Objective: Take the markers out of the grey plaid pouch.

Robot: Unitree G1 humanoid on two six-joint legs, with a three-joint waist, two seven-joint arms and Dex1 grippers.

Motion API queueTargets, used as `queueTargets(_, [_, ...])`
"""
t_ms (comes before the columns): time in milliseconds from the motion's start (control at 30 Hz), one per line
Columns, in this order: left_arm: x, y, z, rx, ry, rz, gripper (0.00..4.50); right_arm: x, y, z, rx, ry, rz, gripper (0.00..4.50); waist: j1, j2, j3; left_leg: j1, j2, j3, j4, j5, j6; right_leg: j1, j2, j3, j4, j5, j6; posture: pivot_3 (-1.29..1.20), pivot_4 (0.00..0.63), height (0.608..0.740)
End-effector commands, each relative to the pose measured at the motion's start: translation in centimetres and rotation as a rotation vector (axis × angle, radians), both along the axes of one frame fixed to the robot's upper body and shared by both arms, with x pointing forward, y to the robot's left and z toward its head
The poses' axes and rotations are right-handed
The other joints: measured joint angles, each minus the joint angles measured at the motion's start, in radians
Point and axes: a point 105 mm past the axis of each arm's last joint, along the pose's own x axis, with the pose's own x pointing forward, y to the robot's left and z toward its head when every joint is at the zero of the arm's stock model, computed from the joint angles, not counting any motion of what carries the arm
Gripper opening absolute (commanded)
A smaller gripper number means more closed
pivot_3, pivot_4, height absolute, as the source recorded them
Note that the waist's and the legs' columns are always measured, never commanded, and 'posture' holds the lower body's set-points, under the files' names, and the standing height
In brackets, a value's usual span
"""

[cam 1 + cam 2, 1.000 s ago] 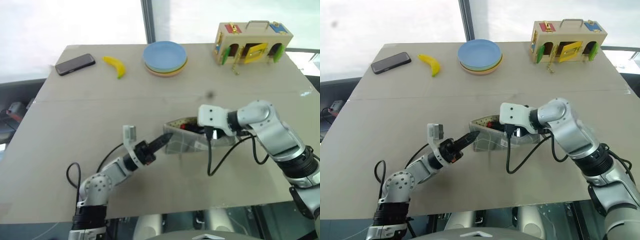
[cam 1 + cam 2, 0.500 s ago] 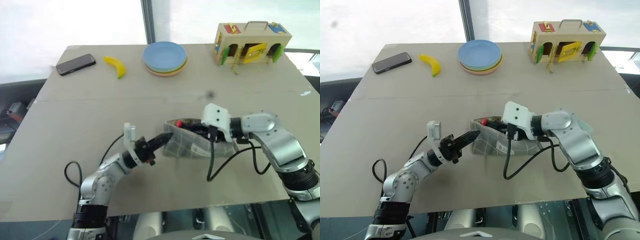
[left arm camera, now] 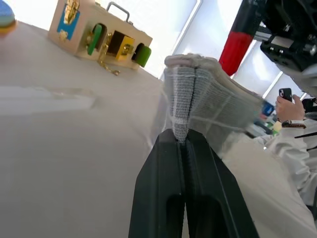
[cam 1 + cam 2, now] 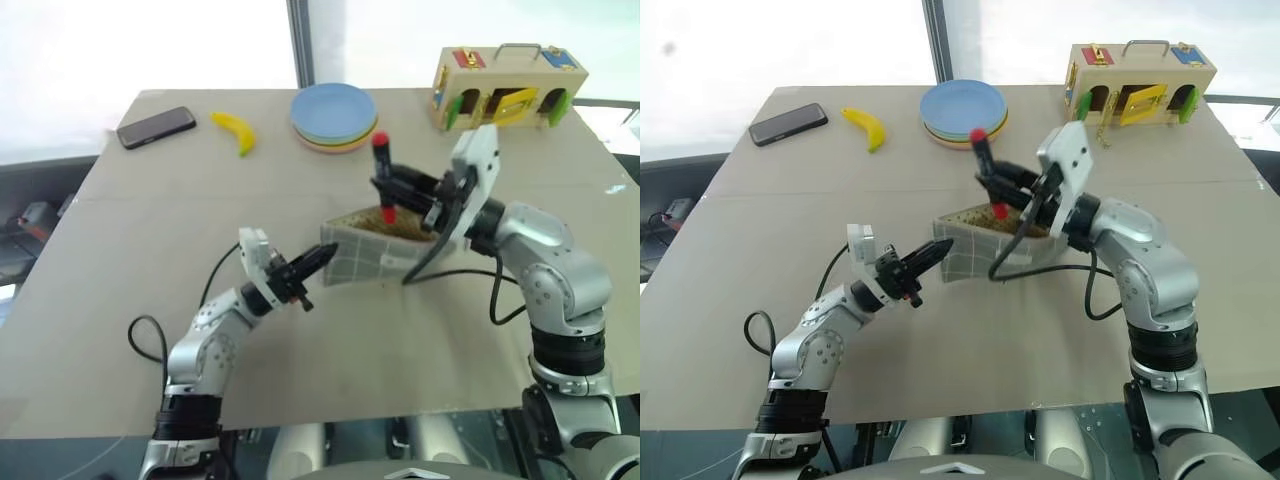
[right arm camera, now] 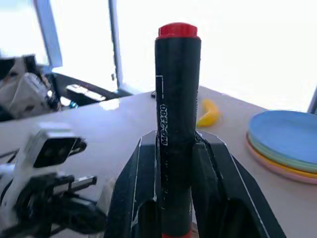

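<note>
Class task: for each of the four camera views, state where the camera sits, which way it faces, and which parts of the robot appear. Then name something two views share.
Left eye: on the head, facing down over the table; both arms show.
Right eye: beside it, same scene.
Left wrist: looks along the left end effector, shut on the grey plaid pouch.
Right wrist: looks along the right end effector, shut on the red marker.
Shared: both wrist views show the red marker.

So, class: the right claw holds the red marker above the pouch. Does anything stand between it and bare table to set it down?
Nothing visible does. The red marker is above the pouch, with bare table alongside.
</note>
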Motion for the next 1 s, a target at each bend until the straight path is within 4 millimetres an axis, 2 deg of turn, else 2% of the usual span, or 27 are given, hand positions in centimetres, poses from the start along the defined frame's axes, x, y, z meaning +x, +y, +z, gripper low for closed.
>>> queueTargets(33, [0.5,-0.3,1.6,-0.004,-0.089,0.021,0.0,0.5,-1.2,1.3,0.012,-0.058,-0.116,0.32,0.001,0.0,0.0,0.0,0.0,0.0,0.0,0.0,0.0,0.0,0.0,0.0,0.0,0.0,0.0,0.0,0.15,0.74])
queueTargets(167, [1.9,0.6,1.6,0.064,-0.147,0.118,0.0,1.4,-4.2,1.6,0.063,-0.019,-0.273,0.32,0.003,0.0,0.0,0.0,0.0,0.0,0.0,0.0,0.0,0.0,0.0,0.0,0.0,0.0,0.0,0.0,0.15,0.74])
queueTargets(233, [2.3,1.0,1.4,0.134,-0.205,0.145,0.0,1.9,-6.4,1.2,0.007,-0.012,-0.377,0.32,0.002,0.0,0.0,0.0,-0.001,0.0,0.0,0.0,0.0,0.001,0.0,0.0,0.0,0.0,0.0,0.0,0.15,0.74])
queueTargets(367, [2.9,1.5,1.6,0.284,-0.307,0.16,0.0,2.0,-14.4,-1.5,-0.268,0.071,-0.666,0.32,0.008,0.0,0.0,-0.001,-0.002,0.002,0.0,0.0,0.0,0.001,-0.002,-0.002,-0.001,0.0,0.0,0.0,0.15,0.74])
queueTargets(467, [3.8,2.2,1.9,0.383,-0.368,0.236,0.0,1.4,-19.5,-3.0,-0.358,0.167,-0.822,0.32,0.007,0.0,0.0,-0.001,-0.003,0.002,-0.001,0.0,0.001,0.001,-0.002,-0.001,-0.001,0.0,0.0,0.0,0.15,0.74])
queueTargets(567, [4.0,2.4,1.3,0.542,-0.414,0.21,0.0,0.8,-23.4,-4.2,-0.428,0.248,-0.941,0.32,0.001,0.0,0.0,0.0,-0.003,0.002,0.0,-0.001,0.001,0.001,-0.002,0.0,-0.001,0.0,0.001,0.0,0.15,0.74])
queueTargets(633, [4.3,3.1,1.5,0.562,-0.449,0.266,0.0,0.5,-25.8,-5.6,-0.497,0.3,-1.007,0.32,-0.002,0.001,0.0,0.001,-0.002,0.002,-0.001,-0.001,0.002,0.001,-0.001,0.002,-0.001,-0.002,0.004,0.0,0.15,0.74])
queueTargets(700, [4.9,4.1,1.7,0.606,-0.496,0.349,0.0,0.7,-28.4,-8.2,-0.585,0.384,-1.054,0.32,-0.001,0.001,0.0,0.002,-0.001,0.002,0.0,-0.001,0.002,0.001,-0.001,0.002,-0.001,-0.002,0.004,0.0,0.15,0.74])
queueTargets(800, [5.3,5.3,2.3,0.66,-0.561,0.396,0.0,0.7,-30.0,-11.7,-0.709,0.48,-1.044,0.32,0.0,0.001,0.0,0.002,-0.001,0.003,0.0,-0.001,0.002,0.002,0.0,0.002,-0.001,-0.002,0.004,0.0,0.15,0.74])
queueTargets(967, [6.0,7.7,4.0,0.725,-0.652,0.466,0.0,0.5,-29.6,-14.1,-0.774,0.556,-0.949,0.32,0.0,0.0,0.001,0.002,0.001,0.003,0.0,-0.001,0.002,0.001,0.002,0.002,0.0,-0.002,0.004,0.0,0.15,0.74])
queueTargets(1000, [6.0,8.0,4.1,0.74,-0.661,0.468,0.0,0.5,-29.4,-14.4,-0.779,0.565,-0.931,0.82,0.0,0.0,0.0,0.002,0.002,0.004,0.0,-0.001,0.002,0.001,0.002,0.002,-0.001,-0.002,0.004,0.0,0.15,0.74])
